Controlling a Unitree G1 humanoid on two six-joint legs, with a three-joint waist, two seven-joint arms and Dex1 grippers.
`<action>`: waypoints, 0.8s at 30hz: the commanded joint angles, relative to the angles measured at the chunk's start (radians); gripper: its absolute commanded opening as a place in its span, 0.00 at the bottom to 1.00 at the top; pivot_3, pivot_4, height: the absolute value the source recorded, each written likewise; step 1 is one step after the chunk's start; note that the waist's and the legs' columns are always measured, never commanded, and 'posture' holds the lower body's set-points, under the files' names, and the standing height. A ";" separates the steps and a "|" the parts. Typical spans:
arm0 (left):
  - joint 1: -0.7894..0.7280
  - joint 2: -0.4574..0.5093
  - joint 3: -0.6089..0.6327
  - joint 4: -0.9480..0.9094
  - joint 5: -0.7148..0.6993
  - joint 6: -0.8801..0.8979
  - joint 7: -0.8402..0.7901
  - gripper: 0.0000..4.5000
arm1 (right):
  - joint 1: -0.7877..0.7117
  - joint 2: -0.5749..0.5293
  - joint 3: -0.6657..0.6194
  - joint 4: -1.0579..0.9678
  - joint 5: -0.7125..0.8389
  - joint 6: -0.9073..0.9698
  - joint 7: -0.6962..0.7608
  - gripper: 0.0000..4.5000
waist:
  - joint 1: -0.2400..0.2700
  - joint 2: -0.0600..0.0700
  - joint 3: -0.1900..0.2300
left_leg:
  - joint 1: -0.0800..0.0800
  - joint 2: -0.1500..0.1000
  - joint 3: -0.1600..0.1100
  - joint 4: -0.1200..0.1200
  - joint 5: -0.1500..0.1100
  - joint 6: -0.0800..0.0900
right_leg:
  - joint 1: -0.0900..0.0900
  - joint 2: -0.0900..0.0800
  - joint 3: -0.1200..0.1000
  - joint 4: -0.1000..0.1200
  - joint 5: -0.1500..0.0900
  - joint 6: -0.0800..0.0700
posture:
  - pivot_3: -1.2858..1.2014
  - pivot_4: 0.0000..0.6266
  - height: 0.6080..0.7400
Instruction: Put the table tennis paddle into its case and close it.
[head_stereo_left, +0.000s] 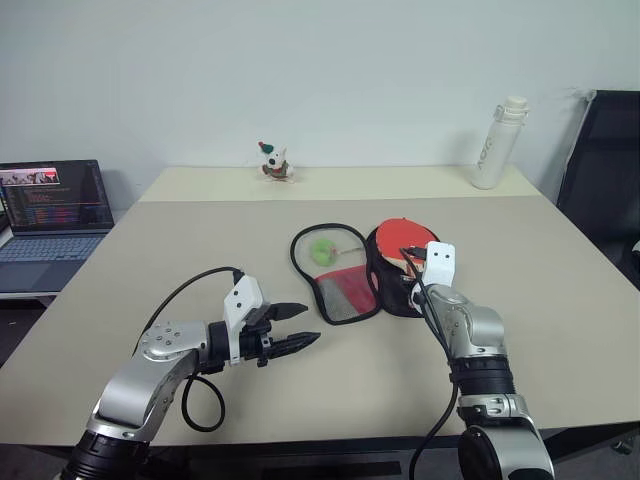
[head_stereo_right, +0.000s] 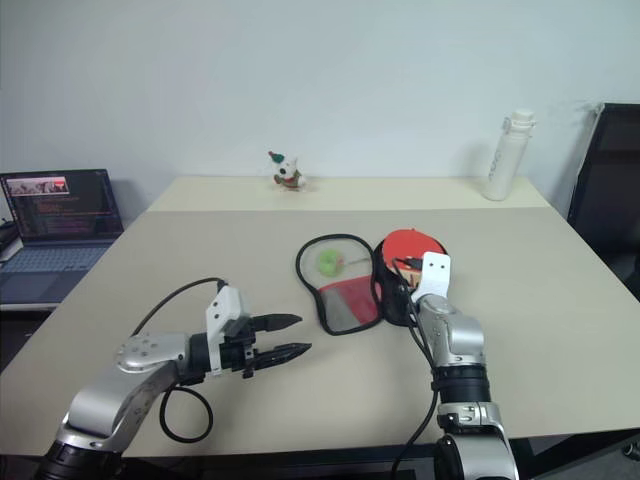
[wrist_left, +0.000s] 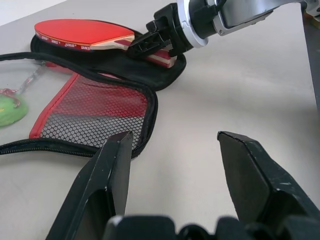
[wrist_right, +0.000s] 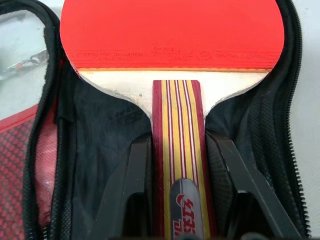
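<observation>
Two fingers of my right gripper (wrist_right: 177, 190) clamp the striped wooden handle of the table tennis paddle (wrist_right: 170, 35), whose smooth red rubber face lies on the black lining of the open case (wrist_left: 107, 65). That gripper leaves the handle's end in view. The case's other half, a red flap with mesh, lies spread flat on the beige table (head_stereo_left: 150, 250); a green tag inside is hard to identify. My left gripper (head_stereo_left: 290, 328) hovers near the flap, fingers wide apart, empty.

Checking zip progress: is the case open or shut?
Open: the case lies spread, its mesh flap folded aside, the paddle resting on its black lining.
</observation>
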 joint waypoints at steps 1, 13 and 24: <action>0.003 0.010 0.028 -0.040 -0.015 -0.002 0.008 0.65 | -0.014 -0.025 0.014 -0.052 -0.012 -0.020 0.010 0.25 | 0.000 0.000 0.000 | 0.000 0.000 0.000 0.000 0.000 0.000 | 0.000 0.000 0.000 0.000 0.000 0.000 | 0.52 0.24 1.00; -0.035 -0.026 0.091 -0.006 -0.026 -0.019 0.091 0.65 | 0.019 -0.035 0.040 -0.076 -0.024 0.002 0.019 0.25 | 0.000 0.000 0.000 | 0.000 0.000 0.000 0.000 0.000 0.000 | 0.000 0.000 0.000 0.000 0.000 0.000 | 0.52 0.24 1.00; -0.058 -0.040 0.084 -0.029 -0.033 0.004 0.130 0.65 | 0.026 -0.019 0.031 -0.082 -0.024 0.022 0.018 0.25 | -0.001 0.000 0.000 | 0.000 0.000 0.000 0.000 0.000 0.000 | 0.000 0.000 0.000 0.000 0.000 0.000 | 0.52 0.24 1.00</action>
